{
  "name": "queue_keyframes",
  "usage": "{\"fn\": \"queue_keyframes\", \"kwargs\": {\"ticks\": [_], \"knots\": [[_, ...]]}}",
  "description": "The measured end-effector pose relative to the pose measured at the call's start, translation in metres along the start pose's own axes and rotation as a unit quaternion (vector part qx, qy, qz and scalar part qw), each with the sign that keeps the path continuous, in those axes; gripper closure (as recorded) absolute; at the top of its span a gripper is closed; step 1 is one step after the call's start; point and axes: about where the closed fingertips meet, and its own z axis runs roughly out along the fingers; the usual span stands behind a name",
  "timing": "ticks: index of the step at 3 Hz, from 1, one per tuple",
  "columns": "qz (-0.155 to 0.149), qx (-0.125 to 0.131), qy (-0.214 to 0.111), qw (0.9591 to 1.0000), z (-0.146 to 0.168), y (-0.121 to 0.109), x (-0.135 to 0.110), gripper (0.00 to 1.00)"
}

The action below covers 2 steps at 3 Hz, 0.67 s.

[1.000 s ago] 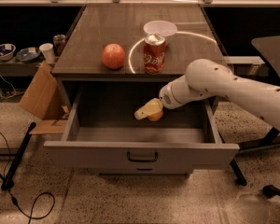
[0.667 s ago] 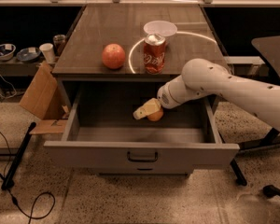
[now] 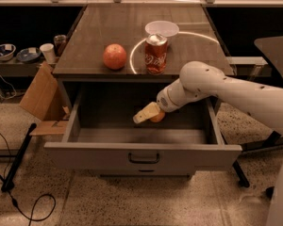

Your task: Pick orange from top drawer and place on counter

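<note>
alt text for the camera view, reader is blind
The white robot arm reaches into the open top drawer, its gripper at the orange. On the counter above sit a red soda can, a white bowl and a reddish fruit.

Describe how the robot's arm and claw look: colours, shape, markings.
The arm is a smooth, cream-white tubular shell with a bulbous rounded joint and small dark dots scattered along it. No loose cables show. A ringed wrist leads to the claw, a pale yellowish-tan wedge, inside the open top drawer.

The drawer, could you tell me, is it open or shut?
Open: the drawer is pulled out, interior showing, with the hand and orange inside.
</note>
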Motion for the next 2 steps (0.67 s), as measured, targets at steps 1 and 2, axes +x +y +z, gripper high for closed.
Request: {"fn": "queue_keyframes", "kwargs": {"ticks": [1,2], "knots": [[0.006,-0.007,0.008,0.9999,0.0057,-0.0001,0.0041,0.0],[0.008,-0.016,0.016,0.9997,0.0111,0.0006,0.0074,0.0]]}}
